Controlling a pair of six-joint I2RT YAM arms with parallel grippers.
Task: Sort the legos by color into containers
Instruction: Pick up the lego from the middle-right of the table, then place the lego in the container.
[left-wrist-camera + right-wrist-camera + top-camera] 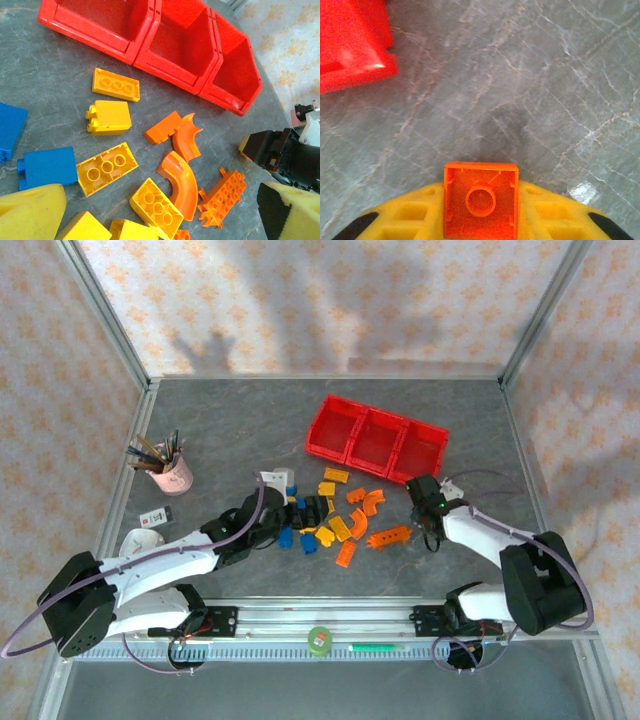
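While the right claw [481, 220] is pinching a small orange brick [481, 197] between its 2 yellow pads [405, 217], the step in hand, as I read it, is the carry to a bin. The pads press on 2 opposite side walls and the brick sits deep between them, so the hold looks firm. To do it well: raise it clear of the worktop [530, 75], travel above rim height and centre over 1 bin before letting go. Keep that bin for orange from then on.

Brick orientation: its hollow underside, w/ 1 round tube, faces the wrist camera, so the studs prob. point away, toward the worktop. It looks near square and its 6 o'clock edge is cut off, so I can't fix a long axis.

Outward, a corner of the red bins [350, 45] sits at 10 o'clock of the brick, near. From above, the 3 joined bins run in a row from about 10 to 4 o'clock, w/ the right claw just off their 4 o'clock end.

The left claw [162, 212] is spread, w/ nothing between its pads, over the loose legos [107, 167] at 9 o'clock of the right claw.
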